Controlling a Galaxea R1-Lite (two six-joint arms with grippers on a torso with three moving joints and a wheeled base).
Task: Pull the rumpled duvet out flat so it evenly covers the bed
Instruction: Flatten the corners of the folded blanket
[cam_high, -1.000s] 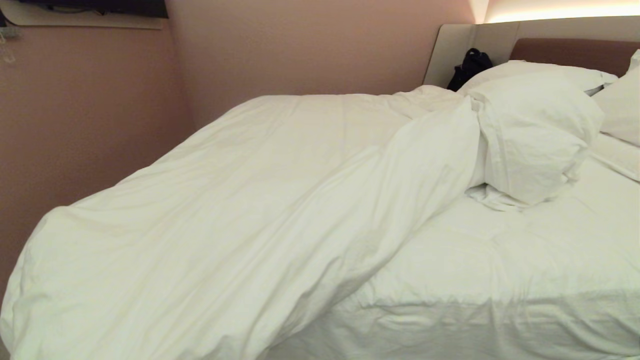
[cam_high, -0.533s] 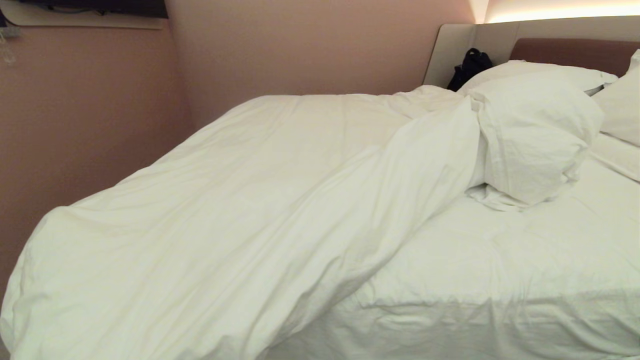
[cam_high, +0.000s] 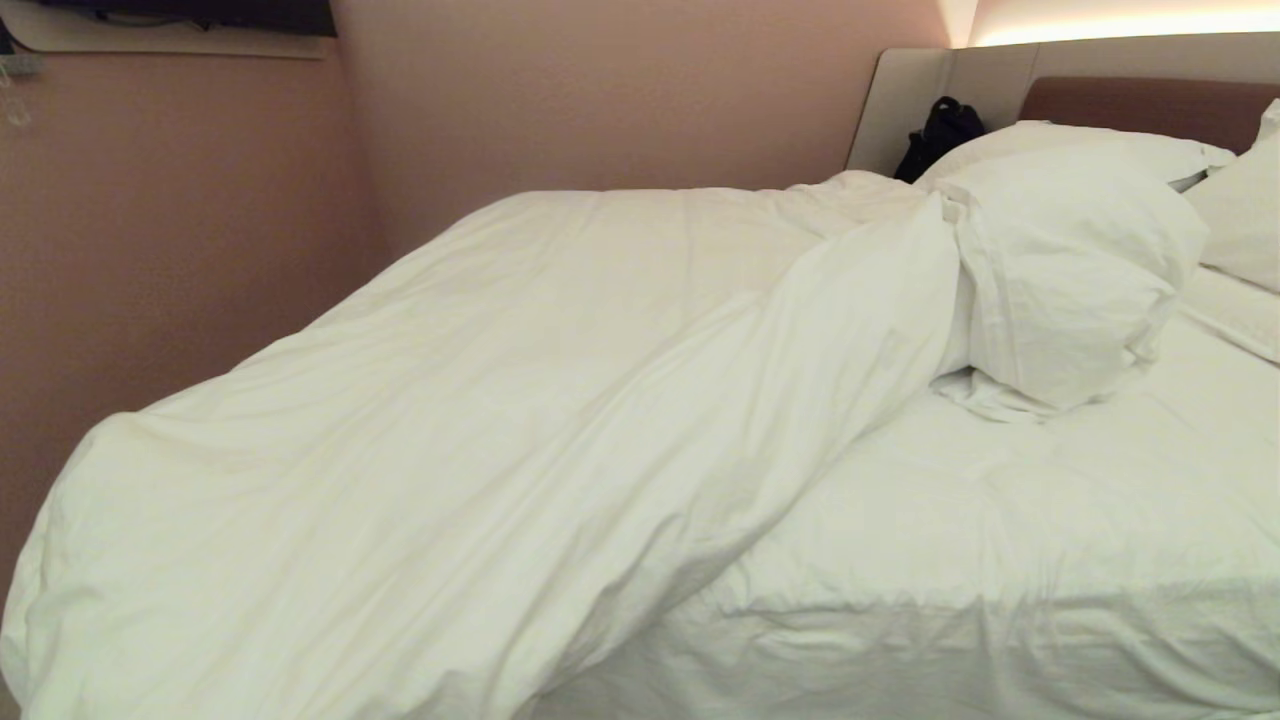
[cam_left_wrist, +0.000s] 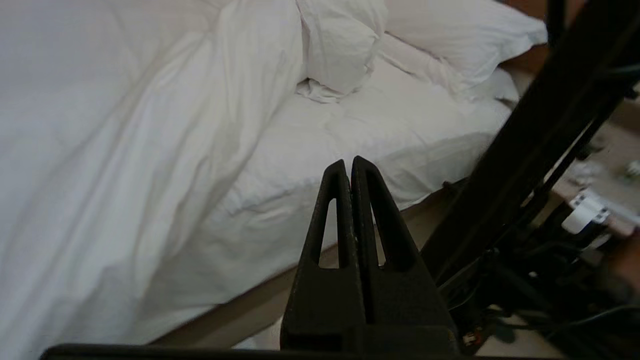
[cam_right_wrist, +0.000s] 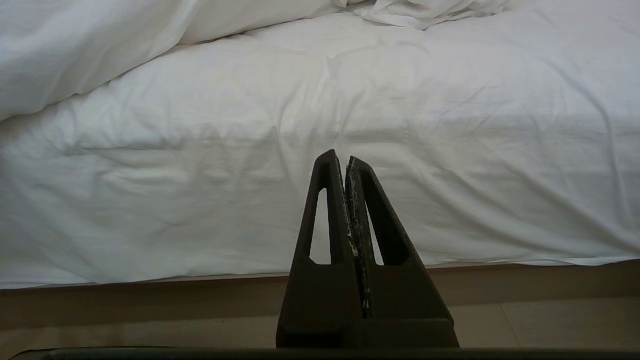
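So the duvet (cam_high: 480, 430) is all bunched toward the left half of the bed (cam_high: 1000, 620), hanging off the left corner and running in a diagonal fold up toward the headboard (cam_high: 1140, 105). The whole right side of the mattress is uncovered, just the wrinkly fitted sheet (cam_high: 1050, 510) showing. A plump pillow (cam_high: 1070, 270) sits right on the top end of that fold, with a rumpled bit of fabric poking out underneath it, and there are more pillows (cam_high: 1240, 210) stacked behind it against the headboard. Something dark, maybe a bag (cam_high: 940, 135), sits in the corner by the beige surround, hard to tell what exactly. Pink-ish wall (cam_high: 200, 200) hugs the bed's far side and foot.

Neither arm shows up in the head view. The left gripper (cam_left_wrist: 350, 162) has its jaws pressed together on nothing, hovering off the bed's near edge with the robot's dark frame (cam_left_wrist: 540, 150) beside it. The right gripper (cam_right_wrist: 346, 156) is also closed and empty, up around mattress-top height, pointed at the mattress side.
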